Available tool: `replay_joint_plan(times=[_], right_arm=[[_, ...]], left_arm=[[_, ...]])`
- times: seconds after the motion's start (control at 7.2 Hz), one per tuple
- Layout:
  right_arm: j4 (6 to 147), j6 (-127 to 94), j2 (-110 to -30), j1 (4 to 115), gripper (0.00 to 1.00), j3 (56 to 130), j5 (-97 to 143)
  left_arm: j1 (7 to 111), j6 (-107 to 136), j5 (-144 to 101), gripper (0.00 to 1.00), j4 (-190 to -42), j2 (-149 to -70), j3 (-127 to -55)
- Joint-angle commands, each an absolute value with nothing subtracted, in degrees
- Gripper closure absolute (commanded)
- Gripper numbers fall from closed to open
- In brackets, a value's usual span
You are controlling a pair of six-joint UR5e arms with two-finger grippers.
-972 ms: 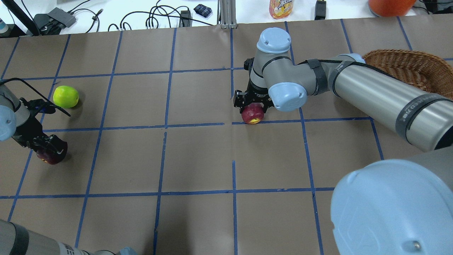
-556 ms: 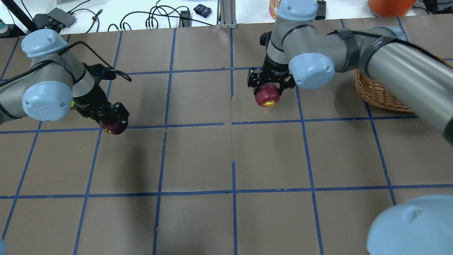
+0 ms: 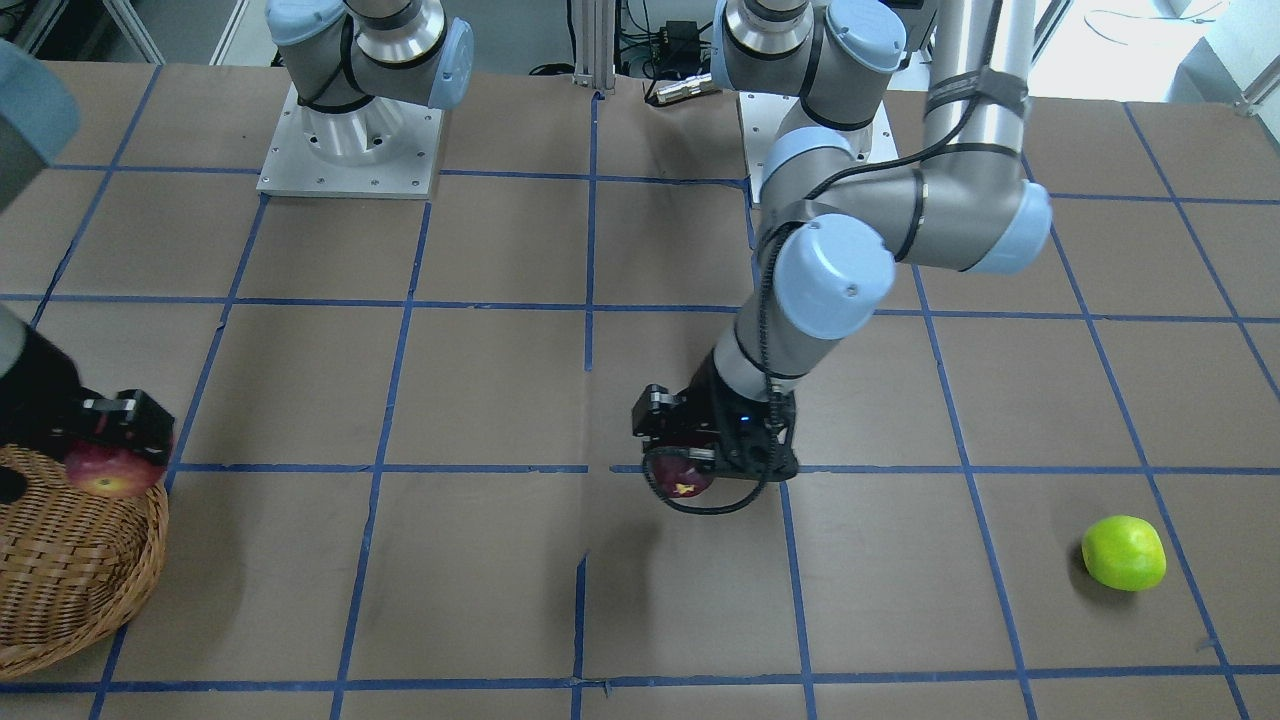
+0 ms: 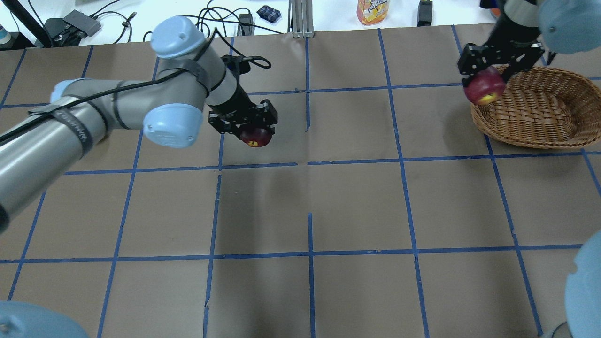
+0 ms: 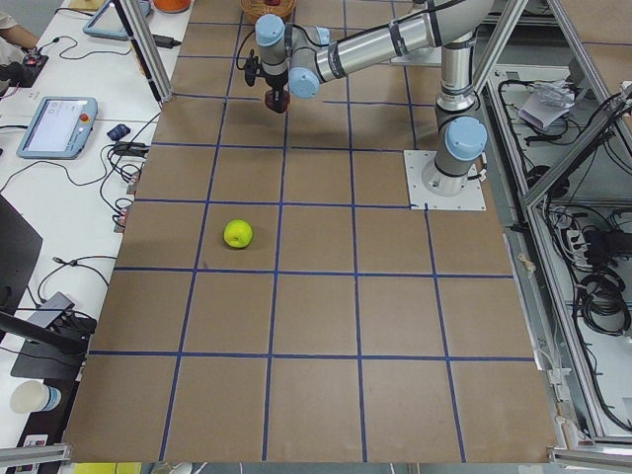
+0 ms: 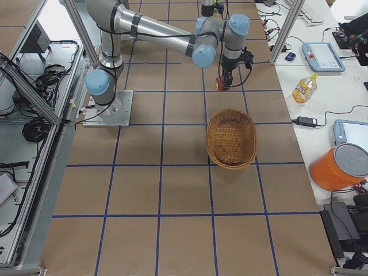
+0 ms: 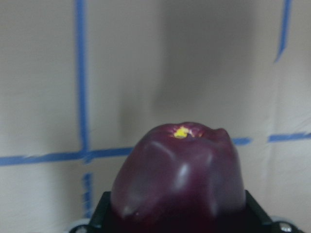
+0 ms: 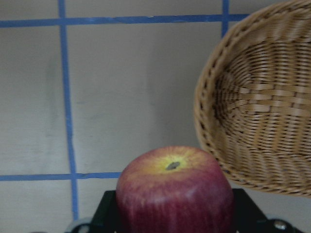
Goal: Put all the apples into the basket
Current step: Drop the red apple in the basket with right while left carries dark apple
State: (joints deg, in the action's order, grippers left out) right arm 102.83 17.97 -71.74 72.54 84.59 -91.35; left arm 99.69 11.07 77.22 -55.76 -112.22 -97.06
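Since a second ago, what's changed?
The right gripper carried the red apple with a yellowish patch rightward to the rim of the brown woven wicker basket; left gripper carried the dark purple-maroon apple toward mid-table. Both stay shut. Unmoved: bright lime green apple, basket.

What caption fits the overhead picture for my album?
Right pincer holds a red apple by the basket; left pincer holds a purple apple.

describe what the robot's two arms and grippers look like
The left arm and right arm are silver-grey tubes with grey joints capped by round pale-blue covers. Black bands with small pale lettering wrap the tubes, and a thin black cable runs along the left arm. The left gripper and right gripper are black, boxy blocks with two short jaws.
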Motion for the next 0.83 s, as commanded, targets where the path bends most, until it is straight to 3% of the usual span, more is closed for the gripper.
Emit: replay_joint_plan(times=[0.0, 0.28, 0.42, 0.56, 0.69], right_arm=[[103.88, 29.59, -69.1, 61.83, 1.0, 83.77, -91.93], [115.78, 34.87, -63.49, 58.2, 0.96, 84.03, -96.46], [119.84, 39.94, -60.67, 55.49, 0.96, 84.11, -97.9], [121.97, 41.64, -58.73, 53.81, 0.79, 83.85, -97.65], [124.25, 41.49, -57.23, 53.44, 0.48, 83.76, -97.47]], left_arm=[[107.81, 18.52, 81.79, 0.84, -50.02, -119.24, -93.18], [110.39, 20.57, 88.32, 0.77, -47.64, -123.39, -91.59], [110.91, 21.78, 87.81, 0.34, -47.55, -123.75, -91.58], [111.18, 26.58, 87.19, 0.0, -47.55, -123.66, -91.58], [111.27, 26.8, 87.19, 0.0, -47.55, -123.23, -91.5]])
